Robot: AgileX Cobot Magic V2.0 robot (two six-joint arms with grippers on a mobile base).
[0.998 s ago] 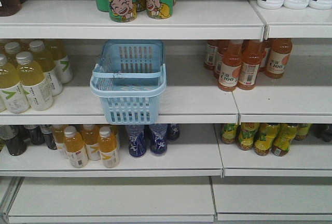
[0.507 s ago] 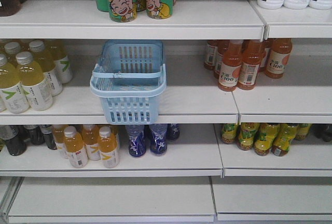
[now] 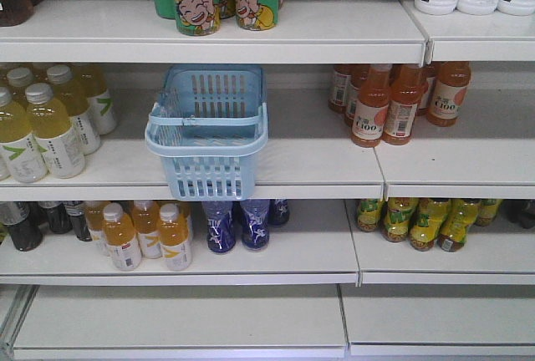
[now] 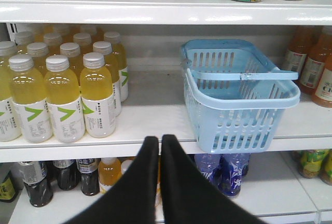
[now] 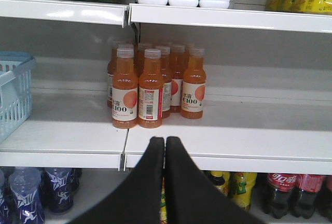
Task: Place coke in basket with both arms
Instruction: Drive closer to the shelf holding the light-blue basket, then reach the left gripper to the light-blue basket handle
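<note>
One basket [image 3: 209,175] overhangs shelf [image 3: 322,169]; inside unclear.

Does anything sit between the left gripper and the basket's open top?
No object stands between the left gripper and the basket. One thin handle lies across its opening, though, and coke bottles show in the right wrist view.
</note>
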